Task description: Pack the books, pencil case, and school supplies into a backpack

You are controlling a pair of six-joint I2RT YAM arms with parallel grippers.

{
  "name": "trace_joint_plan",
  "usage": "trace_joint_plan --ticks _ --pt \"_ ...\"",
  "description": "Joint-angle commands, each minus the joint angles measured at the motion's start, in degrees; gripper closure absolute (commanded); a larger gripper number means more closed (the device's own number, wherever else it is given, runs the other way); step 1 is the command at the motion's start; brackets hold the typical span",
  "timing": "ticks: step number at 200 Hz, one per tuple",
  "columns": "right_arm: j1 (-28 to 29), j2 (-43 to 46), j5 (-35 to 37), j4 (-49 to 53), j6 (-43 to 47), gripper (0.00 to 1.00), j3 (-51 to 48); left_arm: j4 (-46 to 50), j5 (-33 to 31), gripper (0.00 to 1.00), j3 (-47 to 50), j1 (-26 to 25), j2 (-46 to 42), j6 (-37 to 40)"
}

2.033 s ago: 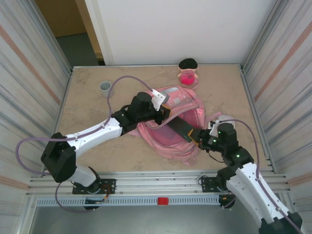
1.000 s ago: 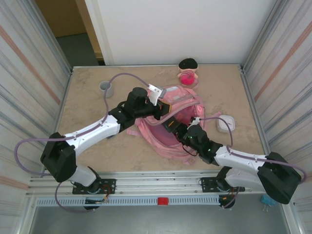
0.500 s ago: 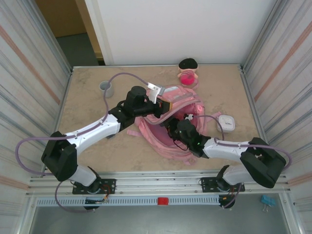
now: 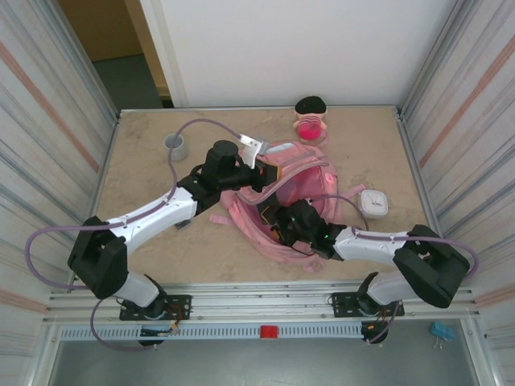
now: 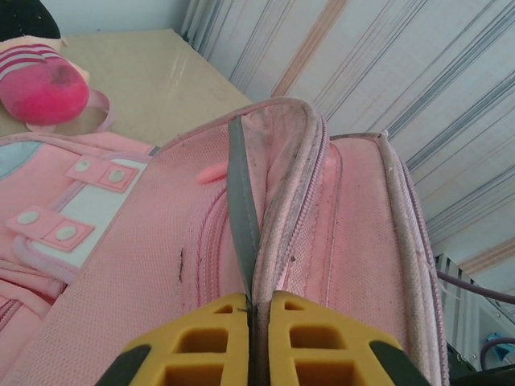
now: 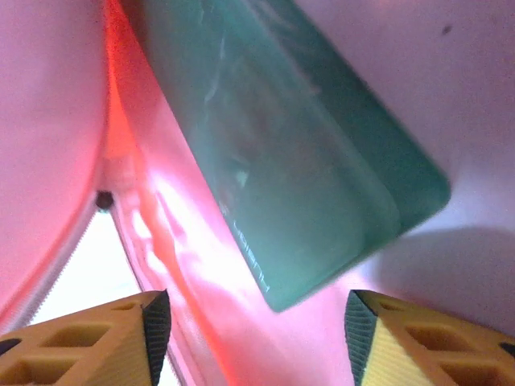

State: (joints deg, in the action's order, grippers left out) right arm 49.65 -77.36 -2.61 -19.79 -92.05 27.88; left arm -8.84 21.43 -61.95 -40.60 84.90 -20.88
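The book point(image 6: 290, 153) is inside the backpack point(image 4: 310, 189), lying slanted against the pink lining. In the right wrist view it looks thin and teal-green under the pink light. The right tool point(image 6: 253, 338) is just in front of it with its fingers apart, and they hold nothing. The right arm lies low over the desk point(image 4: 145, 233), stretched to the left, with its wrist pushed into the mouth of the backpack. The left arm reaches across from the near left corner. The left tool point(image 5: 257, 322) is clamped on the grey strip point(image 5: 241, 193) at the rim of the backpack and holds this edge up. The backpack lies in the middle of the desk, and a pink doll point(image 4: 310, 119) is behind it.
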Motion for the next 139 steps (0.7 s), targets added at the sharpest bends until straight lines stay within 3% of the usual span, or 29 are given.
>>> trace_joint_plan --ticks 1,52,78,139 --pt "0.2 3.1 -4.1 7.3 2.3 0.36 2.0 -6.3 -1.2 1.00 0.3 0.9 -2.9 0.1" --pt "-2.8 16.6 2.5 27.5 11.3 0.37 4.3 -6.3 -1.2 1.00 1.4 1.0 -3.7 0.3" --pt "-5.6 18.3 2.7 23.8 10.5 0.38 1.7 -6.6 -0.8 1.00 1.4 1.1 -3.4 0.0" --pt "-6.7 10.2 2.5 13.8 10.7 0.44 2.4 -6.6 -0.5 1.00 1.2 1.1 -3.3 -0.3"
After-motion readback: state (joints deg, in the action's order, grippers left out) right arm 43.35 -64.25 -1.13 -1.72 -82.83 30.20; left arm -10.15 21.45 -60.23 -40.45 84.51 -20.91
